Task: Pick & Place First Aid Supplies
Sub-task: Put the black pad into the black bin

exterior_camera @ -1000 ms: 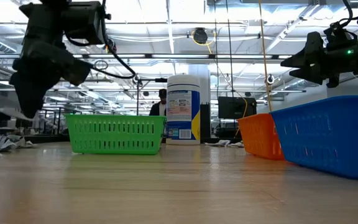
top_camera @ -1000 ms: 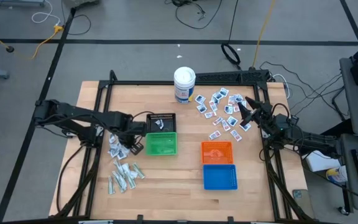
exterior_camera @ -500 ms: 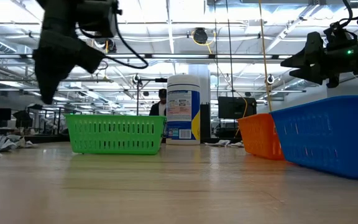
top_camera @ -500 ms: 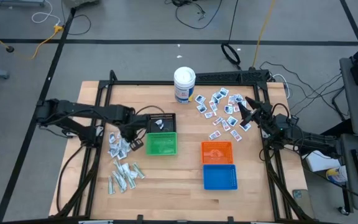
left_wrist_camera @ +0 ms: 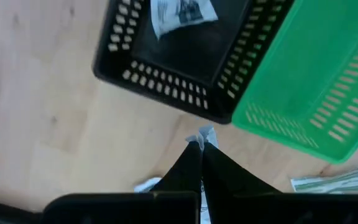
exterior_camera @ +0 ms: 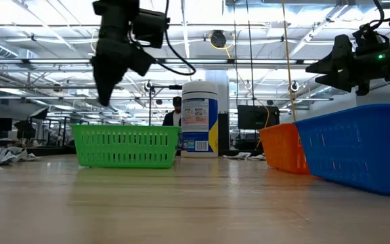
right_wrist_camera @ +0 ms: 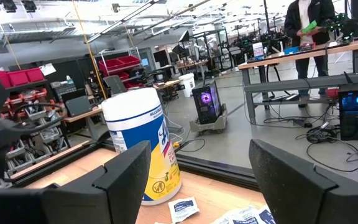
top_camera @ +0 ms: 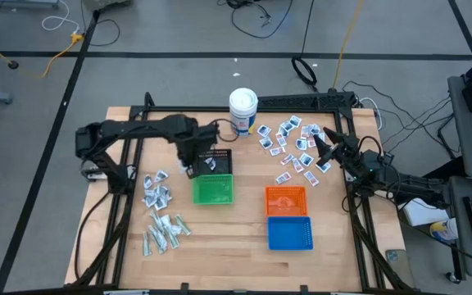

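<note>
Far left, loose heap of pale strip packets [top_camera: 164, 233] at 7 o'clock on table [top_camera: 244, 258], small cluster of white packets [top_camera: 156, 190] just above it, at 8 o'clock

Left gripper [top_camera: 193, 168] over black basket [top_camera: 213, 161], at its 8 o'clock corner; fingers pressed together, clamped on a thin white packet [left_wrist_camera: 202, 136] whose end pokes out past the tips in left wrist view

Held packet long axis in line with the fingers, free end pointing toward the seam between black basket and green basket [top_camera: 212, 190]

Black basket interior lies at about 3 o'clock from the tips in high view, just beside; one packet already inside [left_wrist_camera: 180, 12]. Green basket touching black one at its 6 o'clock side

Judgement: drop turns on a short carry toward 3 o'clock, clearing the basket wall

White canister [top_camera: 242, 111] at 12 o'clock, scatter of blue-print squares [top_camera: 295, 147] at 2 o'clock

Right gripper [top_camera: 324, 146] parked over that scatter, jaws wide apart, nothing between them; nearer arm for those squares

Orange basket [top_camera: 286, 201], blue basket [top_camera: 289, 233] at 5 o'clock
</note>
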Motion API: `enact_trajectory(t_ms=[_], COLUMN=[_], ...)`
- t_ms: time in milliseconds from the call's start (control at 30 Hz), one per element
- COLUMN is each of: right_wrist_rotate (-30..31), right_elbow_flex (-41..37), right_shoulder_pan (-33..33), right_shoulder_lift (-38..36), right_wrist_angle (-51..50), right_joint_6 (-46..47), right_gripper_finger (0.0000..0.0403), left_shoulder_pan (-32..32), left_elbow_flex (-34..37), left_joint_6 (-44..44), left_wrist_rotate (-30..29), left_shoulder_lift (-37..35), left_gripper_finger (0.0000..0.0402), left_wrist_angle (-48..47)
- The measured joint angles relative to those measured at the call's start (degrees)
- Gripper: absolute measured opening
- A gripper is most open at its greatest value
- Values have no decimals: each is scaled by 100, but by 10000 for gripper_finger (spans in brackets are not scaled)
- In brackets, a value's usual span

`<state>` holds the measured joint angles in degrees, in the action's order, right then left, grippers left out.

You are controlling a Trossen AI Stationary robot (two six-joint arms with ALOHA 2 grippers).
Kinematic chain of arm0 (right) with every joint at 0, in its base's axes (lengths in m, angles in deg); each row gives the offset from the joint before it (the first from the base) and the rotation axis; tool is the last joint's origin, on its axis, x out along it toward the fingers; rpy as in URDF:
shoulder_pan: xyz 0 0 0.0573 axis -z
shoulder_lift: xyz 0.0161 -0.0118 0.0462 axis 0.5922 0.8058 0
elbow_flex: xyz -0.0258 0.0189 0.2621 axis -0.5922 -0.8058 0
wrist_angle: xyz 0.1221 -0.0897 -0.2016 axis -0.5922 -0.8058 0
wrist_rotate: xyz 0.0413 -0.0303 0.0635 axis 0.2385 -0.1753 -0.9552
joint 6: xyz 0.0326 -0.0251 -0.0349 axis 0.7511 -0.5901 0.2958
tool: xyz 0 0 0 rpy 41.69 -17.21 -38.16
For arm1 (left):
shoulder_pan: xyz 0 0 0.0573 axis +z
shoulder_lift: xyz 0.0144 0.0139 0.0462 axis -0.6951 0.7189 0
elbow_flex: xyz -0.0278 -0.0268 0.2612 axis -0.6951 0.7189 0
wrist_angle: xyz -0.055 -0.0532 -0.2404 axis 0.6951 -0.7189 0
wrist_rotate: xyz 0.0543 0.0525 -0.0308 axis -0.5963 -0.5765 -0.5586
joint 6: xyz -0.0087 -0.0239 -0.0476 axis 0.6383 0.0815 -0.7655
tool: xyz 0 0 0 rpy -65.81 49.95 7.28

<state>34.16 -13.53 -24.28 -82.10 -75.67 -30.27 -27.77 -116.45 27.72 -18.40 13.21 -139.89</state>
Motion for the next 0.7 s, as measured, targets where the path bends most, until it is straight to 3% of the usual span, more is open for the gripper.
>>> enact_trajectory(t_ms=[267,700], right_wrist_rotate=[2,0], right_elbow_flex=[0,1], right_shoulder_pan=[0,0], right_shoulder_lift=[0,0], right_wrist_angle=[0,1], right_joint_6=[0,0], right_gripper_finger=[267,267], left_shoulder_pan=[169,-1], left_elbow_flex=[-750,-701], left_joint_6=[944,1023], left_wrist_rotate=[-43,-500], left_shoulder_lift=[413,999], left_gripper_finger=[0,0], left_wrist_angle=[-50,763])
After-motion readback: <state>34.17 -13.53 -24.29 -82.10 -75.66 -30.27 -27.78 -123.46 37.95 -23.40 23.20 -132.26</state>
